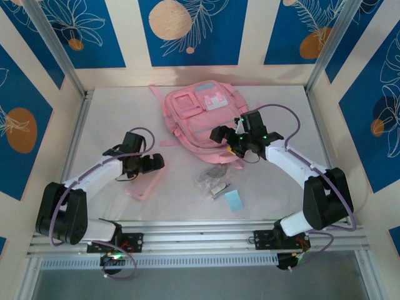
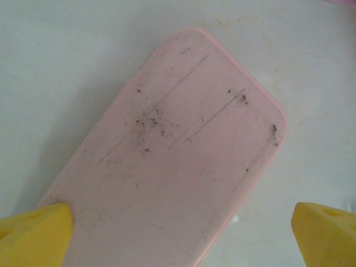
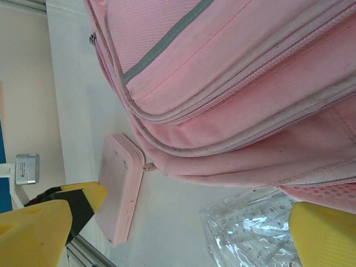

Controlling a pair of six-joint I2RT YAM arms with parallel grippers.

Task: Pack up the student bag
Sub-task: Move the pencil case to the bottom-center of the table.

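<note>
The student bag [image 1: 199, 115] lay by the table's [image 1: 106, 119] far edge, both grippers spread wide.
The left gripper [image 2: 178, 239] hung over a flat pink case [image 2: 178, 150] – the right gripper [image 3: 178, 233] faced the bag's near side, a clear packet [image 3: 250, 231] beside it.

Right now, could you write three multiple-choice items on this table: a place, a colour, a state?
1. Where does the clear packet lie?
A) between the student bag and the blue card
B) under the left arm
C) against the back wall

2. What colour is the flat case below the left jaws?
A) green
B) pink
C) black

3. How do the left jaws stand?
A) shut on the case
B) shut on a strap
C) open

Answers: 1 A, it fills that gap in the top view; 2 B, the wrist view shows pink; 3 C, yellow fingertips sit wide apart.
</note>
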